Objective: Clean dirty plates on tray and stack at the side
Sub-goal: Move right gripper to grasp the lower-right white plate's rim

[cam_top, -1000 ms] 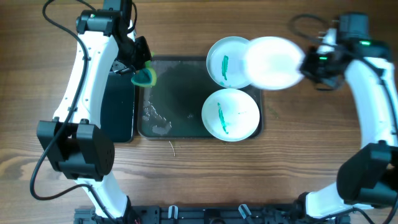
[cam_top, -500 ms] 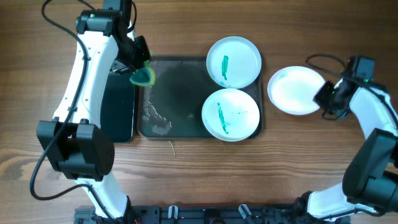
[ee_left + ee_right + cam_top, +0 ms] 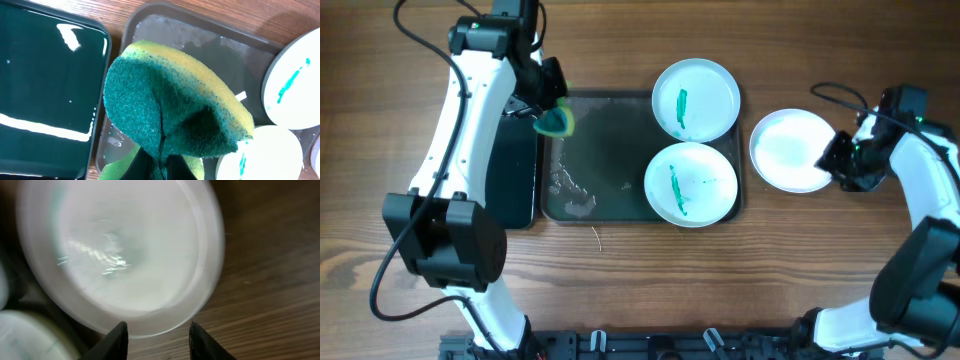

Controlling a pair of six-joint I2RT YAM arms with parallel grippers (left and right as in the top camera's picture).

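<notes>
On the wooden table (image 3: 770, 260), the dark grey-green tray (image 3: 610, 140) is seen at the middle, its long side running left to right, with two of the plates laid on its right end. The upper plate (image 3: 696, 100) is white and is marked with one short, thick teal-green streak left of its centre. The lower plate (image 3: 691, 183), also white, carries a longer, thinner teal streak and a few faint specks beside it. The two rims are close together, but whether they touch cannot be told. The left half of the tray is bare, and wet, foamy patches (image 3: 570, 190) are seen on it near the front left corner.

The third plate (image 3: 788, 150) is set flat on the table just right of the tray and apart from it. Its face appears pale, bluish-white; in the blurred right wrist view, only glints of light are made out on this plate (image 3: 120, 255).

The right gripper (image 3: 840, 160) is held at that plate's right edge. Its fingers (image 3: 117, 340) are spread apart, with the rim lying just ahead of the gap and nothing clamped.

The left gripper (image 3: 552, 110) is held over the tray's back left corner and is closed on a sponge (image 3: 558, 122), yellow with a dark green scouring face, which is folded by the squeeze (image 3: 170, 110). A glossy black tray (image 3: 510, 170) lies just left of the grey-green one.
</notes>
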